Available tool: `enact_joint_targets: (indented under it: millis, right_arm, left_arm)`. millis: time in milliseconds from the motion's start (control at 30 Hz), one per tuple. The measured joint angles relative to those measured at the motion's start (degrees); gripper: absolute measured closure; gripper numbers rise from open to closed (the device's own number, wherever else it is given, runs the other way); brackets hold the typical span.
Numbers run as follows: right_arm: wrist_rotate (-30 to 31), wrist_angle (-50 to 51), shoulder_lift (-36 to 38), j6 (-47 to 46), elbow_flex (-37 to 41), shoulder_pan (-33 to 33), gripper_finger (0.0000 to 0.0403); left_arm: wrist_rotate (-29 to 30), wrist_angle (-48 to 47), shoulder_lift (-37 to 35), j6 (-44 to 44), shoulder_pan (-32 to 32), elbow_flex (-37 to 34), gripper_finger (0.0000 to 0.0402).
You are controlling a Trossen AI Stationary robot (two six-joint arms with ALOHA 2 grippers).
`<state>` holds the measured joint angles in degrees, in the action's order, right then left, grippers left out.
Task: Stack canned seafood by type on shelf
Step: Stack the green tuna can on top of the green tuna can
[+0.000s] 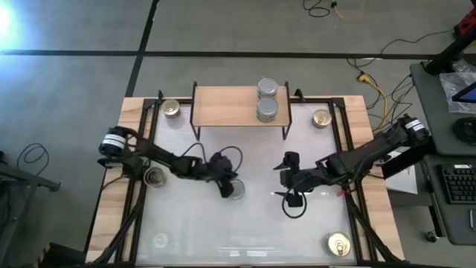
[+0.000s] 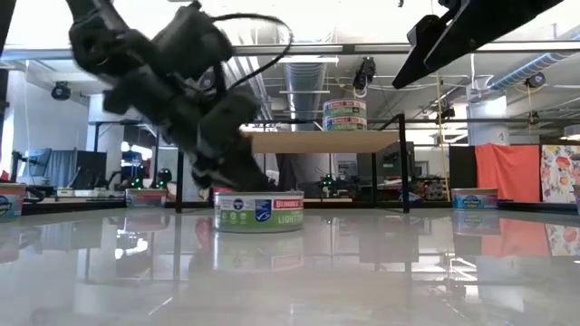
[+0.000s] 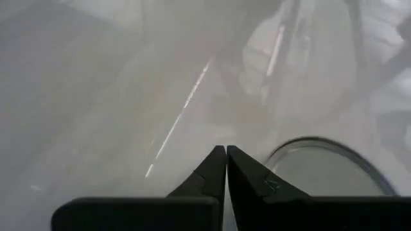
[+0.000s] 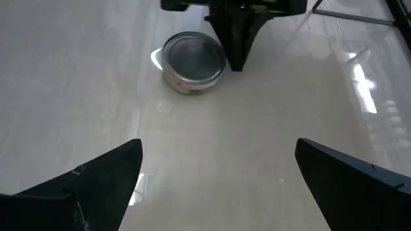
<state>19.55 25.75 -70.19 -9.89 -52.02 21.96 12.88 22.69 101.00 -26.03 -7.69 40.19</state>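
Observation:
A silver-lidded tin point(image 1: 236, 190) with a green-and-white label point(image 2: 259, 211) stands on the white tabletop near its middle. My left gripper point(image 1: 226, 190) is shut. Its tips point(image 4: 236, 63) point down at the table right beside this tin's point(image 4: 192, 61) side wall. In the left wrist view the tin's lid point(image 3: 327, 170) shows beside the shut fingers point(image 3: 226, 154). My right gripper point(image 1: 283, 181) hovers open to the tin's right, with nothing between its fingers point(image 4: 212, 186). The shelf point(image 1: 223, 108) stands at the far edge. Two silver-lidded tins point(image 1: 268, 89) point(image 1: 267, 110) rest on its top board. My left gripper has its shut fingertips point(image 4: 235, 58) down at the table, right at the side of the silver-lidded tin point(image 4: 218, 67). They slant down from the table's left. I cannot tell whether they touch the tin. The tin stands upright on the table.
Gold-lidded tins stand at the far left point(image 1: 171, 109), far right point(image 1: 321, 117) and near right point(image 1: 339, 244) of the table. Another tin point(image 1: 154, 176) sits under my left arm. A black frame rims the tabletop. Bare white surface lies near the front edge point(image 1: 238, 238).

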Motion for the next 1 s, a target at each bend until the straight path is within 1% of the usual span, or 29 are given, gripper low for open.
enact_joint_targets:
  millis: [133,233,333,433,533,600,667,733,800,900,1000]
  right_arm:
    - [0.01,-1.47,-0.46,-0.11,1.05,0.00,0.0003]
    - [-0.04,-4.87,-1.23,0.71,2.50,-0.12,0.0003]
    - [-0.83,-9.80,-3.66,2.23,3.42,-0.24,0.0003]
    - [-3.54,-14.69,-7.49,4.84,3.34,-0.42,0.0003]
    - [-6.41,-19.01,-11.83,7.61,2.36,-0.97,0.0003]
    - [-7.46,-19.41,-14.66,8.89,1.02,-1.53,0.0003]
    - [-7.63,-18.42,-16.86,9.62,-0.26,-2.16,0.0003]
    - [-7.80,-18.50,-18.35,10.03,-1.12,-2.50,0.0003]
    - [-7.98,-18.44,-19.47,10.45,-1.76,-2.56,0.0003]
    - [-8.01,-18.43,-20.52,10.70,-1.98,-2.51,0.0003]
    - [-8.01,-18.10,-21.30,10.64,-1.92,-2.82,0.0003]
  left_arm:
    - [0.23,-13.84,-2.06,0.69,-3.12,5.95,0.0402]
    - [3.18,-26.46,-4.82,-0.79,-7.60,9.75,0.0402]
    - [6.09,-37.49,-6.81,-6.23,-12.78,11.10,0.0402]
    - [9.15,-42.16,-7.82,-15.12,-18.18,10.68,0.0402]
    - [12.26,-40.53,-7.58,-22.31,-22.51,8.66,0.0402]
    - [13.81,-38.61,-6.35,-25.53,-23.99,6.90,0.0402]
    - [14.56,-32.62,-5.15,-26.19,-24.17,5.24,0.0402]
    - [15.24,-26.15,-3.94,-24.98,-23.95,3.71,0.0402]
    - [15.44,-20.61,-2.56,-21.99,-23.19,2.79,0.0402]
    - [15.54,-14.65,-0.87,-18.03,-20.97,2.52,0.0402]
    - [16.02,-11.57,1.12,-14.61,-18.32,2.51,0.0402]
